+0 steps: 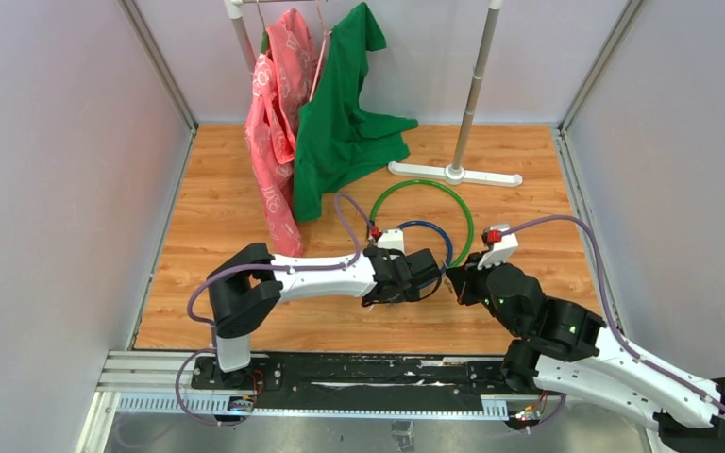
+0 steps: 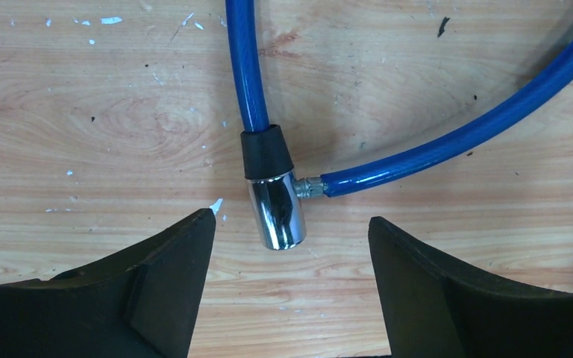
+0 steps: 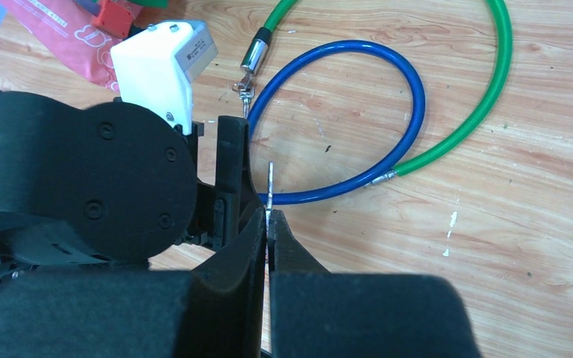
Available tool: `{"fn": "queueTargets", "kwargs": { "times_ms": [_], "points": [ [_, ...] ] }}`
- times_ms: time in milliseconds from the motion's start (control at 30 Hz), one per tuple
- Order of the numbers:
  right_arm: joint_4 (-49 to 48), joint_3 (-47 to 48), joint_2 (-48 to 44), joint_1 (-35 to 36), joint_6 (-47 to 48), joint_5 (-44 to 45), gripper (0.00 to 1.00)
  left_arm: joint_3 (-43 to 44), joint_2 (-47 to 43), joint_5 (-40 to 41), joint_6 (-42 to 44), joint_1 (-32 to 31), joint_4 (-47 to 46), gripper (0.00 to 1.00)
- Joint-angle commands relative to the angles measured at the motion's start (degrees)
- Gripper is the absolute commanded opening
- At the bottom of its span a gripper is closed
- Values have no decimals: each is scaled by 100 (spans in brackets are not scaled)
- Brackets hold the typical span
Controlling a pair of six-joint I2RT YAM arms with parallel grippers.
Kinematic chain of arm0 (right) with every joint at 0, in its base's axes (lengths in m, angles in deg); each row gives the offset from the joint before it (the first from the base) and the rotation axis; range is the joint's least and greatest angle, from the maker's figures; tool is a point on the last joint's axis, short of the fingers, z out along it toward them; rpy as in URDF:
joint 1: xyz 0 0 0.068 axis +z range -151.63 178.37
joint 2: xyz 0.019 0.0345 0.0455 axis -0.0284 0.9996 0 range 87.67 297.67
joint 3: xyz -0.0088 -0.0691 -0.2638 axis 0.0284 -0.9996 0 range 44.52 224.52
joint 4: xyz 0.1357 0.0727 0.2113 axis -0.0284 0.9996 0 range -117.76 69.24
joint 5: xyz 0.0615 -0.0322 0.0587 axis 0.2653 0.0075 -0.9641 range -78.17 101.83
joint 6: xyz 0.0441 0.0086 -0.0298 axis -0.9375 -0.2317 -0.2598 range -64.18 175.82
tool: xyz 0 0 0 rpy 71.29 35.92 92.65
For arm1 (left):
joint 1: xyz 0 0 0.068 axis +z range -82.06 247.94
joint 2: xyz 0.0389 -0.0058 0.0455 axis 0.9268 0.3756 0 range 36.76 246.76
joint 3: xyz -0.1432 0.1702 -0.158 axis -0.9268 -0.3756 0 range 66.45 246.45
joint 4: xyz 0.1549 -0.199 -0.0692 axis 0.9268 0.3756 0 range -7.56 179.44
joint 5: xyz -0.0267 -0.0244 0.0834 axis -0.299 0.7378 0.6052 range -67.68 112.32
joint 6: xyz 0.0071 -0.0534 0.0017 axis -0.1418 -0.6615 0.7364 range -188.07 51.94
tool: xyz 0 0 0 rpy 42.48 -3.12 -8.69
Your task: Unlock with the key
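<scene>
Right gripper [image 3: 268, 224]: pressed together, pinching the key [image 3: 270, 183]. A thin blade sticks out past the tips, edge-on. It is small, stiff, slick metal and looks likely to pivot if it meets the lock off-axis.

Left gripper [image 2: 291, 220]: spread wide above the worktop [image 2: 82, 112], one finger on each side of the lock barrel [image 2: 277, 216], touching nothing.

The barrel lies flat on the wood, with a black collar [image 2: 266, 153] at its far end. The blue cable [image 2: 248, 67] loops away from it. The polished chrome is round and light, so it probably rolls and slips. The cable looks springy and may push back.

Best hold, I judge, is across the collar or upper barrel, leaving the near end free. The keyhole is not visible.

Beyond lies a green cable [image 3: 492, 67].
</scene>
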Motion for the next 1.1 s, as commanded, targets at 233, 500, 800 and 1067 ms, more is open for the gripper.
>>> {"fn": "queueTargets", "kwargs": {
  "times_ms": [233, 500, 800, 1067],
  "points": [
    [253, -147, -272, 42, -101, 278, 0, 494, 525, 437, -405, 44, 530, 76],
    [303, -191, -379, 42, -138, 225, 0, 494, 542, 516, -201, 387, 503, 69],
    [324, -244, -450, 42, -150, 209, 0, 579, 743, 435, -46, 552, 457, 65],
    [354, -245, -450, 42, -154, 177, 0, 609, 865, 443, 130, 748, 370, 56]
  ]
}}
